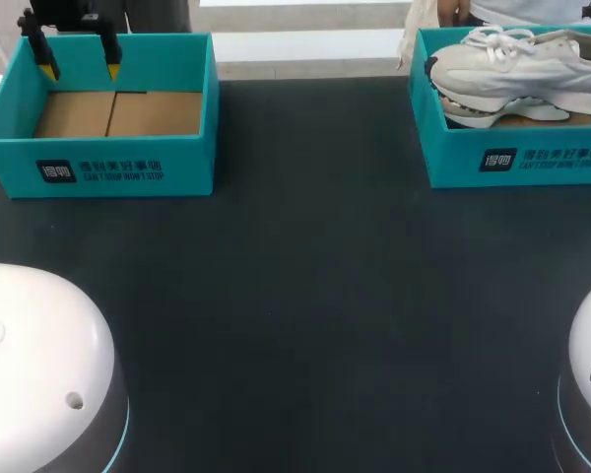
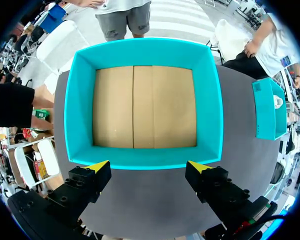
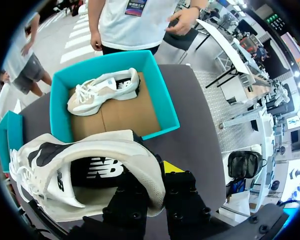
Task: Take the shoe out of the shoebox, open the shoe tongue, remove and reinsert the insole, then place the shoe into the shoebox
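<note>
While our right gripper (image 3: 157,179) clamps the heel collar of 1 shoe (image 3: 105,150), held above the right box (image 3: 163,97) for extraction, a 2nd shoe (image 3: 102,90) lies inside. Our left gripper (image 2: 148,166), jaws spread and holding nothing, waits over the left box (image 2: 80,100).

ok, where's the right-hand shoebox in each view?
Head: box at the table's far right corner, held shoe over it.
Left wrist: side-on at the table edge, past the empty box.
Right wrist: ahead of the tool, beyond the held shoe, second shoe inside.
Shared: dark table.
</note>
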